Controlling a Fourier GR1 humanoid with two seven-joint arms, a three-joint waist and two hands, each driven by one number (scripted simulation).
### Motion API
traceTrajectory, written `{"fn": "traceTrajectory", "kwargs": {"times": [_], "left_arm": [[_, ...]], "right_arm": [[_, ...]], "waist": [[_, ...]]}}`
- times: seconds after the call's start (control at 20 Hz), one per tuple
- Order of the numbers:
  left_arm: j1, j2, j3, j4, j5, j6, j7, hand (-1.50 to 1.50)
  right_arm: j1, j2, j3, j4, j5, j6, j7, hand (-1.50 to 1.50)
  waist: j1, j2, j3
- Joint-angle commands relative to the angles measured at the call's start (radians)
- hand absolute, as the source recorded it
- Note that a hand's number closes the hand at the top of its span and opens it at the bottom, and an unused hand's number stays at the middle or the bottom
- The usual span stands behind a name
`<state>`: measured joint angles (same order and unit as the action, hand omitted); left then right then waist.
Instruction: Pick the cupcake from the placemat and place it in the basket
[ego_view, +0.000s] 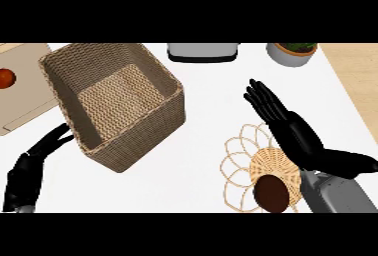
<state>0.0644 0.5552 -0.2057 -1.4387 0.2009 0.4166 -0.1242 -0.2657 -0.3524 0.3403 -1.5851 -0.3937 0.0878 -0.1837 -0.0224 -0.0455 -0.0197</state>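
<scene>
Head view, looking steeply down: the cupcake (272, 194) sits on the woven placemat (244, 150) at the near right of the white bench (207, 100) — dark brown top, not yet lifted. Nothing of the task looks done; the grasp, the carry and the drop into the basket (111, 105) all remain. The basket stands well apart to the far left, its inside showing only woven floor.

The right hand (295, 132) hangs over the placemat's far right part, fingers (262, 97) straight and spread, holding nothing, thumb out to the right. It is near the cupcake but beyond it, so by my reading it must come back toward the near edge and close round the cake. The left hand (29, 170) rests at the near left, fingers against the basket's left side and holding nothing.

Around: a grey appliance (203, 51) and a potted plant (293, 52) along the far edge, a cutting board (18, 90) with a red fruit (6, 78) at far left. The path from placemat to basket looks unobstructed — only the basket's tall near wall must be cleared.
</scene>
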Motion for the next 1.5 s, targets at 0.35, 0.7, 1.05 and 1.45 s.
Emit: {"fn": "traceTrajectory", "kwargs": {"times": [0.35, 0.7, 1.05, 1.45], "left_arm": [[-0.197, -0.033, -0.100, -0.112, 0.044, -0.222, -0.002, 0.00], [-0.241, -0.029, -0.076, -0.121, 0.074, -0.266, 0.058, 0.00], [-0.213, -0.002, -0.063, -0.149, 0.085, -0.277, 0.085, 0.00], [-0.208, -0.007, -0.059, -0.158, 0.064, -0.272, 0.066, 0.00]], "right_arm": [[0.188, -0.143, 0.016, -0.106, 0.152, 0.149, -0.242, 1.50], [0.408, -0.010, 0.180, -0.196, 0.564, -0.295, -0.180, -1.50], [0.389, -0.177, 0.065, -0.445, 0.859, -0.416, 0.228, -1.50], [0.421, -0.512, 0.001, -0.672, 0.887, 0.000, 0.612, -1.50]], "waist": [[-0.027, 0.041, 0.021], [-0.011, 0.039, 0.019], [-0.037, 0.028, 0.011], [-0.018, 0.038, 0.011]]}}
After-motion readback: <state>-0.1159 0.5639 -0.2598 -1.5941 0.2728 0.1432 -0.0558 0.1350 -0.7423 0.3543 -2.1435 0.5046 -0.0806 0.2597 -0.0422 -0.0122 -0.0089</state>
